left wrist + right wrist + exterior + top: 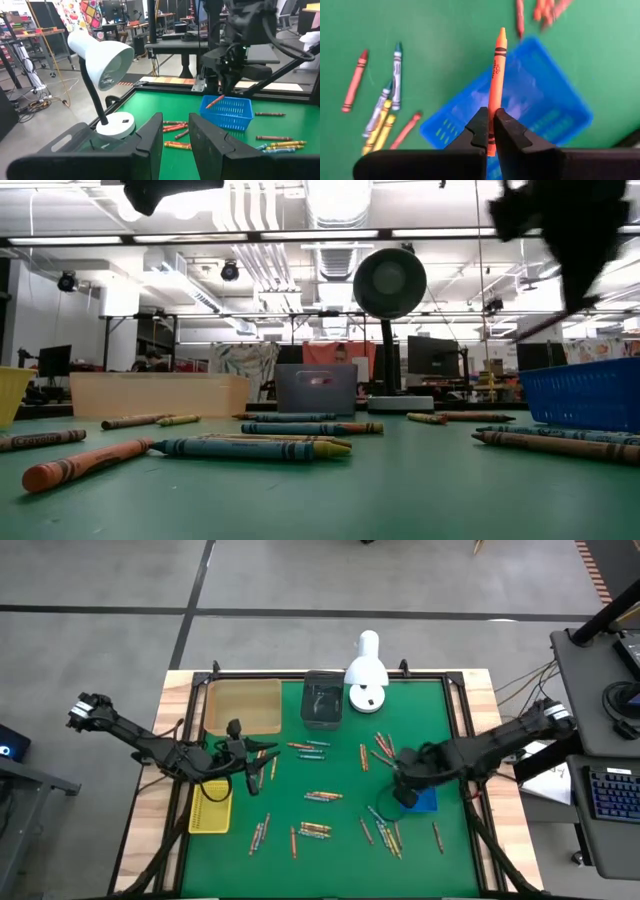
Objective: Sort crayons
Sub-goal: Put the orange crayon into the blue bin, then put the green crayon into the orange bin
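A: Start at the left of the overhead view. What is the left gripper (pixel 262 755) doing?

B: It hangs over the green counter (pixel 340 780) just right of the yellow tray (pixel 210 812), at centre left of the frame. Its own camera shows the two fingers parted with nothing between them.

A: And the crayons (pixel 316 797)?

B: Most lie loose on the counter, scattered across the middle and lower right of the overhead frame. In the low view several lie in the foreground at lower left and centre.

A: Now the right side.

B: The right gripper (pixel 398 783) sits right of centre in the overhead frame, above the blue tray (pixel 424 801). In its wrist view the fingers are clamped on an orange crayon (pixel 495 85), which stands out straight ahead, tip away from the fingers, with the blue tray beneath it.

A: So which step is this?

B: I judge it to be the carry or drop stage: one crayon picked, held over a tray, not yet let go.

A: What does the next move call for?

B: Probably lowering slightly and parting the fingers so that the crayon lands inside the walls, not on the rim. Whether blue is the right tray for orange I cannot tell; it may need to travel on to another tray.
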Robot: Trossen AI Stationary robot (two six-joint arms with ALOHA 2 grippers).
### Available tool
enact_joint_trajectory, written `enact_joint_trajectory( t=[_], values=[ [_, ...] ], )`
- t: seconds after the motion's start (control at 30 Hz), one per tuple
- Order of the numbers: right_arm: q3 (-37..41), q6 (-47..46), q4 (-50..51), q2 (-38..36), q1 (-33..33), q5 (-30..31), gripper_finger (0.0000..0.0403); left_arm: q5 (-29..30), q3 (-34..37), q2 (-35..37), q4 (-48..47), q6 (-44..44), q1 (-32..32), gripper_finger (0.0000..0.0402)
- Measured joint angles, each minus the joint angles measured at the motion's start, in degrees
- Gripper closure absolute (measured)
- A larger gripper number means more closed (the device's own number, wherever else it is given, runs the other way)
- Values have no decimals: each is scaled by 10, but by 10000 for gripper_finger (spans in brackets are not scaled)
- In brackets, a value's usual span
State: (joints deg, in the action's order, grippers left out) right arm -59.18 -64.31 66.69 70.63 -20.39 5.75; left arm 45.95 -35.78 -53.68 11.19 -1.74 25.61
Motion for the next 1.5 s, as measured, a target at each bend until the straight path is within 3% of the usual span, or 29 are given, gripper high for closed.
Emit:
enact_joint_trajectory(
  t=[0.2, 0.37, 0.8, 1.07, 1.33, 1.5],
  values=[
    [59, -238, 1, -10, -70, 14, 391, 0, -12, -17, 1, 15, 0, 325],
    [77, -293, 1, 11, -91, 27, 391, 0, -27, -34, 0, 31, -1, 325],
    [79, -302, -3, 72, -91, 34, 374, 0, -49, -79, -1, 45, -2, 325],
    [79, -294, -10, 67, -91, 37, 318, 0, -49, -78, 0, 42, -2, 325],
    [78, -264, -13, 59, -91, 42, 312, 0, -49, -78, -1, 17, -2, 325],
    [56, -229, -14, 46, -91, 80, 312, 1, -49, -78, -8, -25, -2, 325]
  ],
)
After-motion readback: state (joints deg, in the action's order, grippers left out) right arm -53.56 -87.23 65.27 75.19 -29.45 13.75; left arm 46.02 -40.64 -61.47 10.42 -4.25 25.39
